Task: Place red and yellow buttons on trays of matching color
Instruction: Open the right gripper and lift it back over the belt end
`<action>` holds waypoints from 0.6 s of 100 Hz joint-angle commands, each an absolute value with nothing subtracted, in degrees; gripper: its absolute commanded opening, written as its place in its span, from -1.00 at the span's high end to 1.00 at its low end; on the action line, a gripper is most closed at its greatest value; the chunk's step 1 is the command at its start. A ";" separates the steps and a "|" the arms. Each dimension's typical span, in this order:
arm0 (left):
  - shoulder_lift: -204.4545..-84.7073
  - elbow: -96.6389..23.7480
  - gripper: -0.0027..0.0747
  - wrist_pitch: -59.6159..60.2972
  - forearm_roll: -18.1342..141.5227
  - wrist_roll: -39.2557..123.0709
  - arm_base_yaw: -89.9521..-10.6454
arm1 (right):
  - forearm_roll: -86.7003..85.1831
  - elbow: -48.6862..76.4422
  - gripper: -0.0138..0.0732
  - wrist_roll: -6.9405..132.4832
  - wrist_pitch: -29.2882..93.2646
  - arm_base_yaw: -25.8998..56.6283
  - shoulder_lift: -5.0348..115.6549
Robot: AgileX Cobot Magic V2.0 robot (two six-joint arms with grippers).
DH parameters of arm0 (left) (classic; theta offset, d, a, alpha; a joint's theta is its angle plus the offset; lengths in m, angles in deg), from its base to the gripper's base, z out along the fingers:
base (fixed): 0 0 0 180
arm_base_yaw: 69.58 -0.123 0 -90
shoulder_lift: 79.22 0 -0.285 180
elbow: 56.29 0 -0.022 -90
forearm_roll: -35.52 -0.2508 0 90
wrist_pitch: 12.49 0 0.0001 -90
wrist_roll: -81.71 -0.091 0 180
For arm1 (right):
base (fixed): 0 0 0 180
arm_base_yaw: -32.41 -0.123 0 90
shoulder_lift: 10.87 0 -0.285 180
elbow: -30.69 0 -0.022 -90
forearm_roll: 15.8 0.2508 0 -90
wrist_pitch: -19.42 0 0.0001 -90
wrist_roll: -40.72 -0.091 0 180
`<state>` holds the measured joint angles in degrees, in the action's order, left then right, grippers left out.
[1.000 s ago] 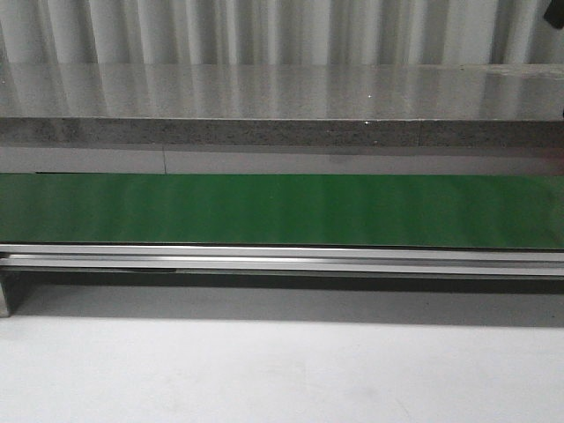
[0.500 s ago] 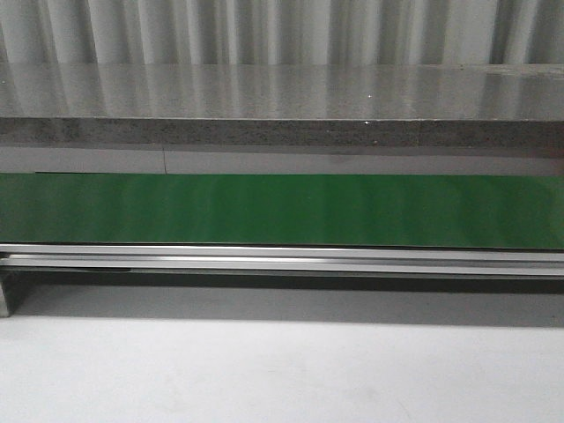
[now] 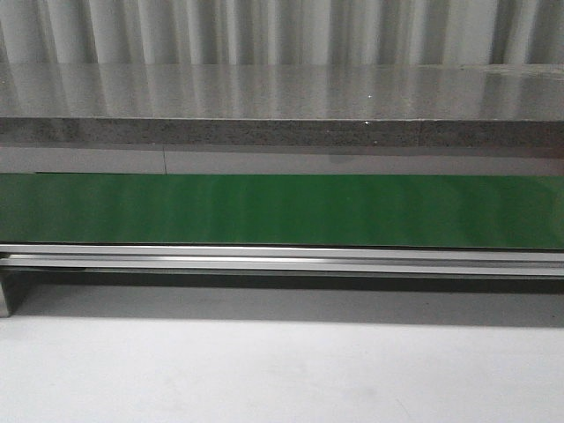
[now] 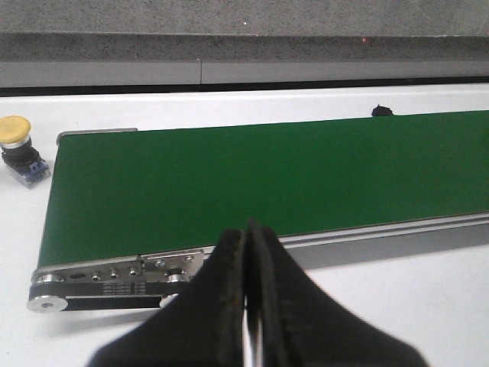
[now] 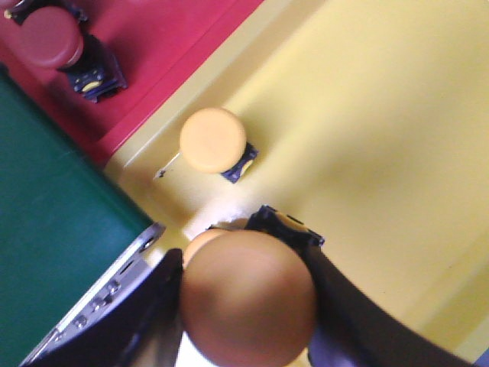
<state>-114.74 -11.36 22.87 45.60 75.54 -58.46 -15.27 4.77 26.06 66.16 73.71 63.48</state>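
Note:
In the right wrist view my right gripper [image 5: 248, 294] is shut on a yellow button [image 5: 248, 297], held over the yellow tray [image 5: 367, 115] near its edge. Another yellow button [image 5: 213, 140] stands on that tray. A red button [image 5: 52, 38] stands on the red tray [image 5: 176, 38] beside it. My left gripper [image 4: 250, 294] is shut with nothing in it, in front of the green belt [image 4: 252, 180]. A third yellow button [image 4: 17, 138] stands on the white table beyond the belt's end. Neither arm shows in the front view.
The green conveyor belt [image 3: 282, 210] with its aluminium frame [image 3: 282, 261] runs across the white table [image 3: 282, 370]. A grey stone ledge [image 3: 282, 132] stands behind it. The belt's end roller [image 5: 99, 306] lies close to the yellow tray's edge.
A dark shape at the top right corner of the front view two seconds ago has gone. Nothing else differs.

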 commanded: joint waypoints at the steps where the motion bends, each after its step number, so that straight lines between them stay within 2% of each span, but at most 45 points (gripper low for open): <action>1: -115.01 -12.85 0.98 18.63 46.58 75.62 -57.96 | -15.80 5.30 0.64 25.59 61.15 75.39 62.13; 60: -115.01 -12.85 0.98 18.63 46.58 75.62 -57.96 | -15.80 2.44 0.64 23.51 54.15 76.98 73.57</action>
